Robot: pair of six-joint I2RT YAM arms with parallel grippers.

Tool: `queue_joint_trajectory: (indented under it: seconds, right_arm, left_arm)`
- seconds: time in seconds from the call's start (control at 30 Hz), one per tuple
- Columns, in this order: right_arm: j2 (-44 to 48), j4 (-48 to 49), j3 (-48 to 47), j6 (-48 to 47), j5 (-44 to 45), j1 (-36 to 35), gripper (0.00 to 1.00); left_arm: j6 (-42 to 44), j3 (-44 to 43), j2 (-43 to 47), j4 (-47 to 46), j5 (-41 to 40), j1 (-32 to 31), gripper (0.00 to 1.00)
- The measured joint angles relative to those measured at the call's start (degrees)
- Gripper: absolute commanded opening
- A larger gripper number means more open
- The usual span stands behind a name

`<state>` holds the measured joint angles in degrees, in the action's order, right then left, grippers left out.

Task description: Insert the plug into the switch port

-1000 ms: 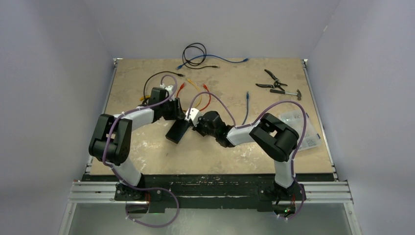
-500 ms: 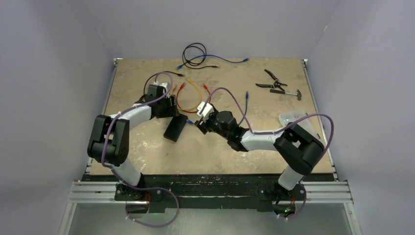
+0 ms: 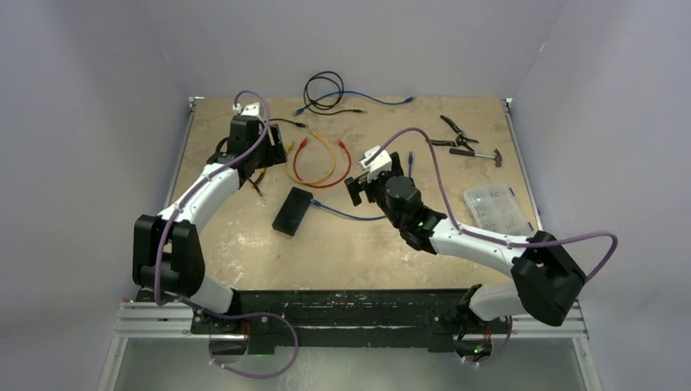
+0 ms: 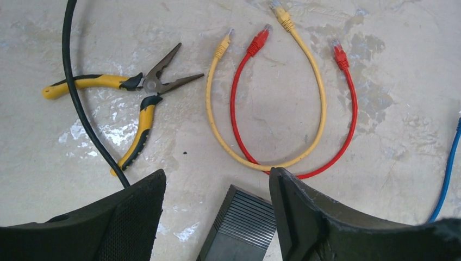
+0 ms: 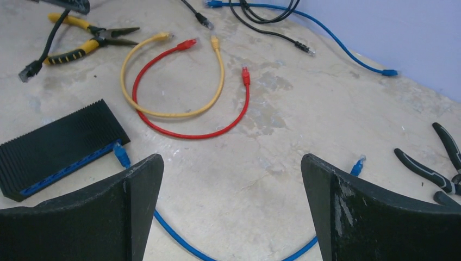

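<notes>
The switch [image 3: 292, 211] is a flat black ribbed box lying mid-table, also in the right wrist view [image 5: 60, 144] and under my left jaws [image 4: 244, 220]. A blue plug [image 5: 120, 155] sits with its tip in the switch's blue socket edge. Its blue cable [image 3: 350, 217] curves right to a loose blue end [image 5: 357, 163]. My right gripper [image 5: 231, 160] hangs open and empty to the right of the switch [image 3: 358, 184], above the cable. My left gripper [image 4: 217, 174] is open and empty, raised at the back left [image 3: 254, 155].
Yellow-handled pliers [image 4: 130, 92] lie by a black cable [image 4: 81, 109]. A red [image 3: 338, 175] and a yellow [image 3: 314, 159] patch cable loop behind the switch. Black-handled pliers and a small hammer [image 3: 460, 142] lie at the back right, with a clear plastic box [image 3: 493, 208] in front of them. Coiled cables [image 3: 326, 90] rest at the far edge.
My right gripper opened, let go of the blue plug and pulled back to the right. My left gripper opened and drew away from the switch toward the back left.
</notes>
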<state>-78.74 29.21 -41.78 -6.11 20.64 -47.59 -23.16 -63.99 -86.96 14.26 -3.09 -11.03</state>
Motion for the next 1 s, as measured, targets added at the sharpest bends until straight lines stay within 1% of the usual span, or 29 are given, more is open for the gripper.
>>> queue_joint_trajectory:
  seconds: [0.17,0.27,0.37,0.53,0.7,0.77,0.97,1.0]
  right_arm:
    - [4.39,-1.90,0.31,2.75,1.33,-0.02,0.99]
    - [7.80,-0.63,2.43,3.80,1.05,-0.02,0.99]
    - [9.94,0.76,4.68,4.31,0.85,-0.02,0.99]
    - [9.99,1.22,5.38,5.25,0.68,-0.02,0.99]
    - [9.62,1.55,5.38,6.12,-0.26,-0.02,0.99]
    - [9.18,1.53,5.38,6.16,-0.68,-0.02,0.99]
    - [7.85,1.62,5.38,6.16,-0.90,-0.02,0.99]
    - [7.76,1.57,5.38,6.16,-0.90,-0.02,0.99]
  left_arm:
    - [-3.17,-0.76,-2.14,0.33,-1.03,0.04,0.69]
    - [-4.83,-3.04,-6.23,0.57,-1.53,0.04,0.67]
    - [-5.84,-6.51,-12.35,0.42,-1.66,0.04,0.64]
    - [-6.84,-9.18,-20.39,-0.04,-1.53,0.04,0.56]
    - [-7.52,-12.00,-25.73,-0.20,-1.20,0.04,0.45]
    - [-7.72,-12.68,-27.12,-0.59,-1.18,0.04,0.39]
    - [-7.80,-14.19,-29.73,-2.10,-0.70,0.09,0.10]
    - [-7.80,-14.32,-29.94,-2.43,-0.46,0.09,0.08]
